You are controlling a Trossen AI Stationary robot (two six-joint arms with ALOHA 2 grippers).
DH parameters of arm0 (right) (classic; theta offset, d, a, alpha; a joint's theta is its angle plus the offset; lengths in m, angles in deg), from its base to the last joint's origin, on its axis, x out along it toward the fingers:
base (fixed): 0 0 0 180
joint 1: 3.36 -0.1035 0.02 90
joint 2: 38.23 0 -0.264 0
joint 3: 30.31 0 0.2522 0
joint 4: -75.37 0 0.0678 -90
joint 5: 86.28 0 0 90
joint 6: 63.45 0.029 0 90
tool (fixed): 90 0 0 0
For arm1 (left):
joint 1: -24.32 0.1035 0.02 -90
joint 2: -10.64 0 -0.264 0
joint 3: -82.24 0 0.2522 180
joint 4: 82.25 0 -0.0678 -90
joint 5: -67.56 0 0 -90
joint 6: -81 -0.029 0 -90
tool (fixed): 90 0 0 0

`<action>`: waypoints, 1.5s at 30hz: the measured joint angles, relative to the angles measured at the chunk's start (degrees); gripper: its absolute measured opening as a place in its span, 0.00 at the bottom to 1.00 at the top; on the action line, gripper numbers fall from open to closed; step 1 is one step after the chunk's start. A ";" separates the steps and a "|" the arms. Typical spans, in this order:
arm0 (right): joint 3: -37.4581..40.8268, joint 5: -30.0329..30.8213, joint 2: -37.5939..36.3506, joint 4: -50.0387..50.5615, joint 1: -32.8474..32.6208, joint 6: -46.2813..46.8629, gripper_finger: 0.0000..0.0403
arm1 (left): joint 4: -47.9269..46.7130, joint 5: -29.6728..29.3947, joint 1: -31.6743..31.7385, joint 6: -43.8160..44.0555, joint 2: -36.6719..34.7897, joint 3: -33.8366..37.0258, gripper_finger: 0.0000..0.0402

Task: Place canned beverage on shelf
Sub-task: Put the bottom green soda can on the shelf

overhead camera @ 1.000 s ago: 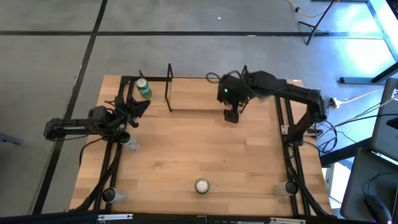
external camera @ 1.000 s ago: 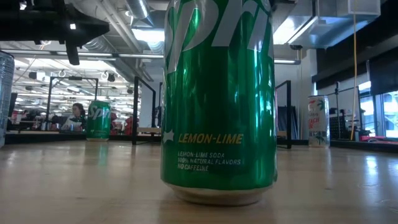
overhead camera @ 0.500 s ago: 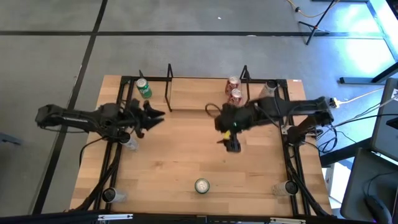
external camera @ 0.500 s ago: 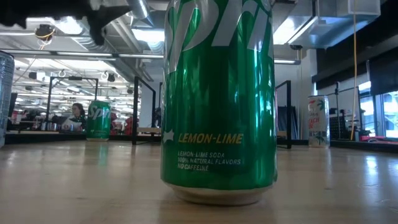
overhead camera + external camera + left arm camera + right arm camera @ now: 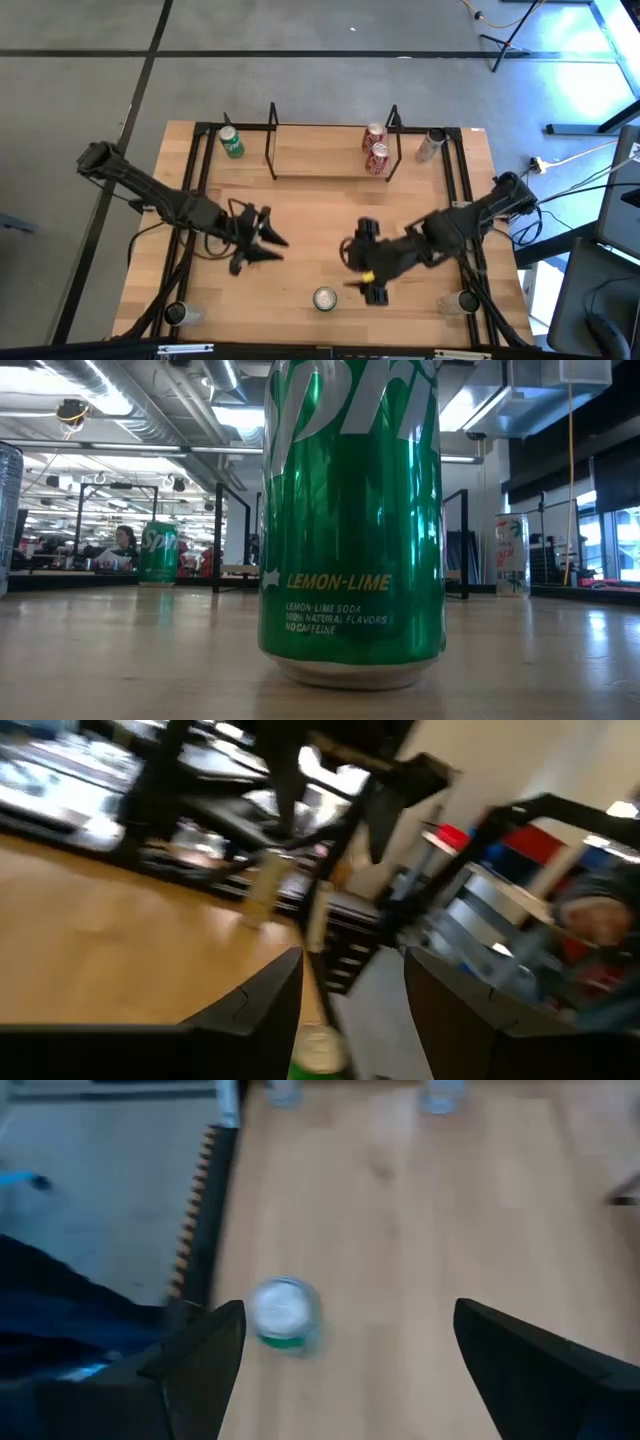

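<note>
From above: right pincer point(image 5: 375, 290) spread wide, just beside the green can point(image 5: 324, 298) at the table's point(image 5: 300, 220) near edge — reach step, closing next. Left pincer point(image 5: 262, 240) mid-table, part-spread, empty. Shelf point(image 5: 320, 160) far back, red cans point(image 5: 376, 150) at one end, board room free. Right wrist view: can point(image 5: 283, 1313) between fingers point(image 5: 200, 1365), unpinched — floor edge near.

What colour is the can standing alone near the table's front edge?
Green, with yellow "LEMON-LIME" lettering; the front can shows best in the low view.

Wooden table point(image 5: 300, 215) with cans, shelf point(image 5: 330, 165)
</note>
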 joint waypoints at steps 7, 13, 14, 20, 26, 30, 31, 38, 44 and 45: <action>-0.02 2.97 7.37 -5.37 -3.67 1.13 0.85 | -0.60 -6.19 -9.75 6.00 5.54 -2.24 0.43; -0.02 1.97 15.13 -10.01 -3.79 1.33 0.85 | -3.51 -10.75 -15.20 12.86 8.48 -2.24 0.43; -0.02 1.91 16.35 -10.19 -3.79 1.33 0.85 | -3.82 -11.51 -15.82 13.41 8.83 -2.22 0.43; -0.02 2.21 20.69 -9.83 -3.86 2.09 0.85 | -3.64 -13.70 -18.10 15.01 10.58 -2.22 0.43; -0.03 1.11 22.75 -7.17 -3.09 4.36 0.85 | -3.65 -14.91 -18.55 15.01 10.99 -2.22 0.43; -0.11 1.26 25.06 -7.74 -2.93 4.29 0.85 | -3.62 -15.71 -18.55 14.92 10.99 -2.22 0.43; -0.11 1.13 25.55 -8.05 -2.68 4.29 0.85 | -3.60 -15.93 -18.55 14.92 10.99 -2.22 0.43; -0.07 -0.04 25.82 -6.88 -1.96 3.40 0.68 | -3.58 -16.07 -17.96 14.94 10.81 -2.22 0.43; 0.09 1.32 19.23 -2.47 0.23 -1.70 0.67 | -3.66 -16.84 -15.39 13.44 6.52 -2.17 0.43; 0.03 1.59 17.66 -1.58 1.10 -2.95 0.67 | -3.68 -17.43 -14.68 12.00 5.29 -2.17 0.43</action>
